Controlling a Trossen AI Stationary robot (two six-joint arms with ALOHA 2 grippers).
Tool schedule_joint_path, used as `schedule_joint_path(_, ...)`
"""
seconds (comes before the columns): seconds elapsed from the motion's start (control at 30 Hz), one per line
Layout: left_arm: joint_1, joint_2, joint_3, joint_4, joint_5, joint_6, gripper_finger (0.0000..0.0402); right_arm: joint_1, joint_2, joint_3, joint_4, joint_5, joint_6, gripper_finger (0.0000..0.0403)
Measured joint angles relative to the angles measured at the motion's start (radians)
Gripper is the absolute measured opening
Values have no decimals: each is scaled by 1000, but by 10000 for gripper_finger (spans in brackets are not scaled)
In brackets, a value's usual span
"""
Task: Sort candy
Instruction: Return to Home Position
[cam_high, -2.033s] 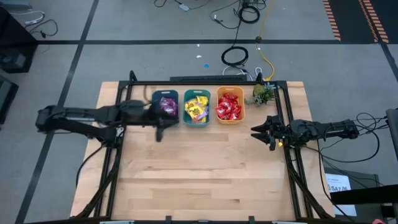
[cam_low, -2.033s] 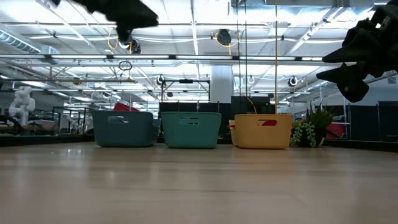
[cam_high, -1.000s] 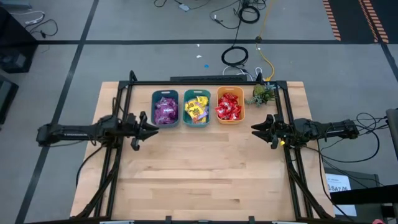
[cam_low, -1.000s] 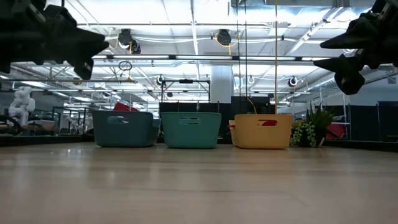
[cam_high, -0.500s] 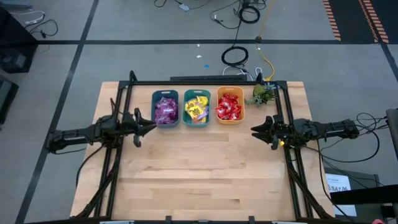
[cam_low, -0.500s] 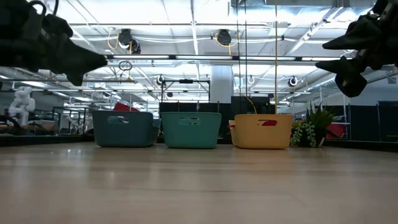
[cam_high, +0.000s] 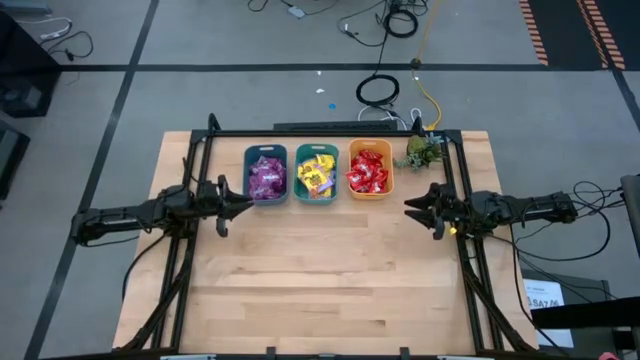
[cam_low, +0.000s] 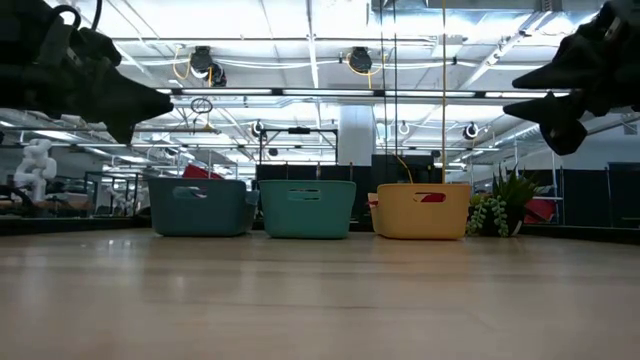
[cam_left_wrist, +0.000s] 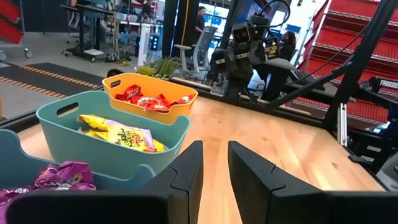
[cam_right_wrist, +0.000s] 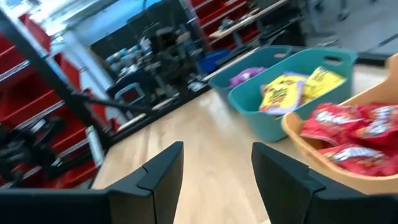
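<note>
Wooden surface (cam_high: 320, 285), far edge | crinkly purple candy packets (cam_high: 266, 176) in blue plastic bin (cam_high: 247, 176) | yellow packets (cam_high: 316, 174) in teal bin (cam_high: 297, 176) | red packets (cam_high: 369, 172) in orange bin (cam_high: 391, 176) | left gripper (cam_high: 243, 204), right gripper (cam_high: 410, 210) released, empty

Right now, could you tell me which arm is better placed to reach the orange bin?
Right: the right gripper is nearer the orange bin; the left gripper sits by the blue bin.
</note>
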Motion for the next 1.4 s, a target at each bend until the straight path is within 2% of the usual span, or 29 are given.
schedule_joint_path(0.17,0,0,0,0,0,0,84,-9,0,0,12,77,20,183)
schedule_joint_path(0.37,0,0,0,0,1,0,84,-69,0,0,-73,-31,16,183)
schedule_joint_path(0.5,0,0,0,0,1,0,84,-109,-2,2,-97,-114,-74,183)
schedule_joint_path(0.67,0,0,-1,0,1,0,84,-116,-4,2,-84,-36,-271,183)
schedule_joint_path(0.87,0,0,-1,0,1,0,84,-116,-4,3,-81,-31,-418,183)
schedule_joint_path(1.03,0,0,-1,0,1,0,84,-116,-5,-6,-42,-35,-448,183)
schedule_joint_path(1.23,0,0,-1,0,2,0,84,-116,-12,-17,-1,-113,-456,183)
schedule_joint_path(1.4,0,0,-1,0,2,0,84,-116,-12,-34,55,-129,-452,183)
